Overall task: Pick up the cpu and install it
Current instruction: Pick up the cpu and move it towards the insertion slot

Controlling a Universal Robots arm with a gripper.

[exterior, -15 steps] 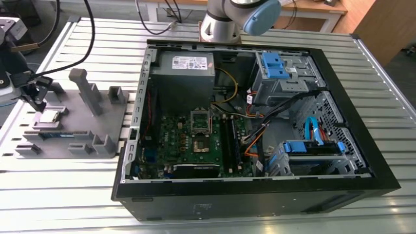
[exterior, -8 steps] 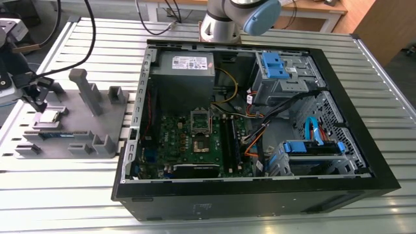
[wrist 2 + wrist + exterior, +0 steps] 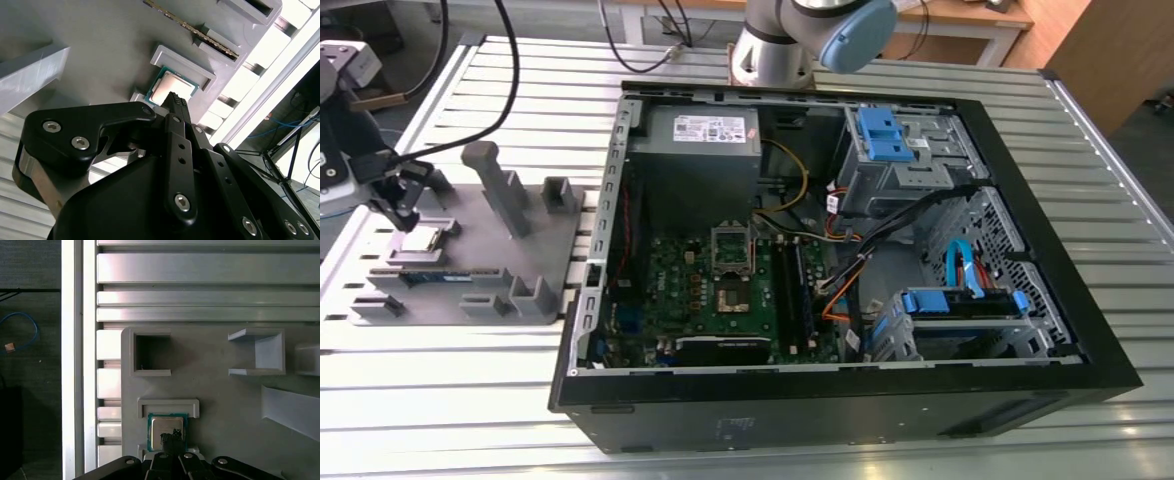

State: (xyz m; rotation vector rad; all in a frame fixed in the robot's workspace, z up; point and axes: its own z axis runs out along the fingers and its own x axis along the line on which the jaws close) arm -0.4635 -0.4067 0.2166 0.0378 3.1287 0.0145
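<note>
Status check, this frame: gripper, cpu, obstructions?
Gripper poised over the cpu, contact unclear. Cpu seated in its pocket on the grey fixture tray. Nothing blocking it.

Cpu (image 3: 167,431): there was one.
Memory stick (image 3: 432,276): there was one.
Gripper (image 3: 176,100): there was one.
Robot arm (image 3: 807,40): there was one.
Grey fixture tray (image 3: 467,250): there was one.
Computer case (image 3: 854,400): there was one.
Motherboard (image 3: 674,280): there was one.
Power supply (image 3: 700,140): there was one.
Blue drive brackets (image 3: 878,135): there were two.
</note>
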